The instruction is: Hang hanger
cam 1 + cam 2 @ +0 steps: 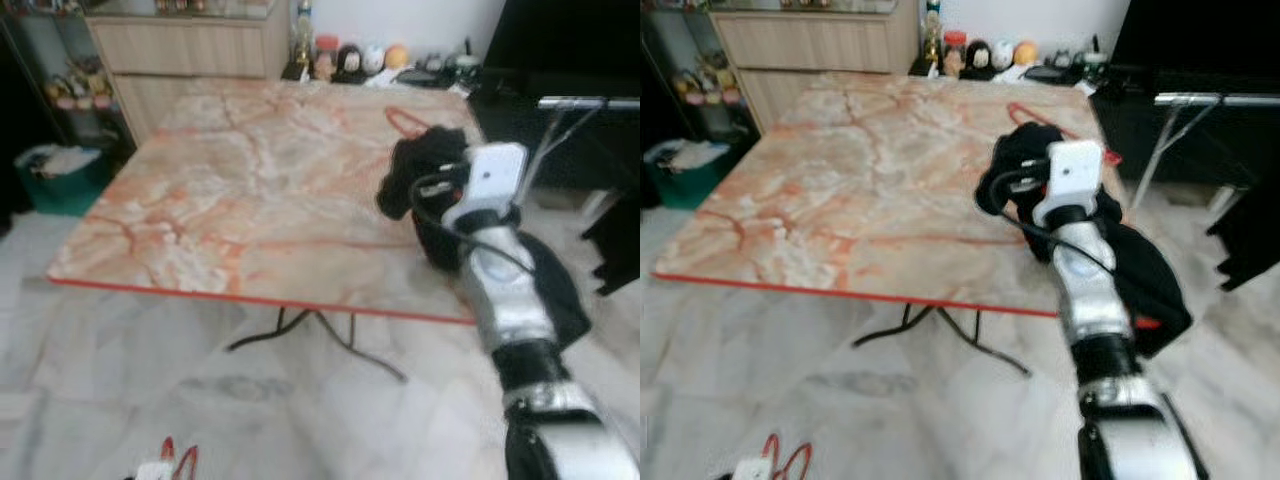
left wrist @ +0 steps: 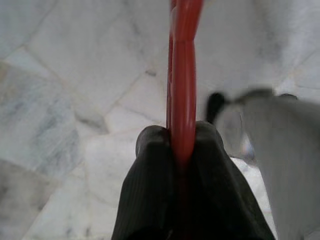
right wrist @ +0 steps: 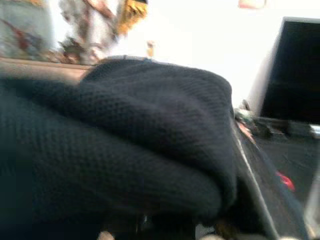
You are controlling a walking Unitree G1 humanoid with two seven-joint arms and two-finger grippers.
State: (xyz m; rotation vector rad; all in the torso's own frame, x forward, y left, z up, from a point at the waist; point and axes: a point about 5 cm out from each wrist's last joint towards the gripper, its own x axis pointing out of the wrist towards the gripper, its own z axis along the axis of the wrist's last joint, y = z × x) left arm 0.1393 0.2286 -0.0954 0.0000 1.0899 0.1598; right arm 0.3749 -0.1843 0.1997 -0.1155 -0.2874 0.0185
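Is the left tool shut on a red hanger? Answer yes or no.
Yes: in the left wrist view both black fingers press against the red hanger.

A marble-patterned table (image 1: 250, 190) stands on pale tiled floor (image 1: 120, 390) before wooden drawers (image 1: 190, 50).

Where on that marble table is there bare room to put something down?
Most of the table is bare: the whole near and left stretch, from the red front edge back toward the bottles and jars. It is crowded at the right edge, where a red hanger lies beyond the black garment that the right arm holds up above the table.
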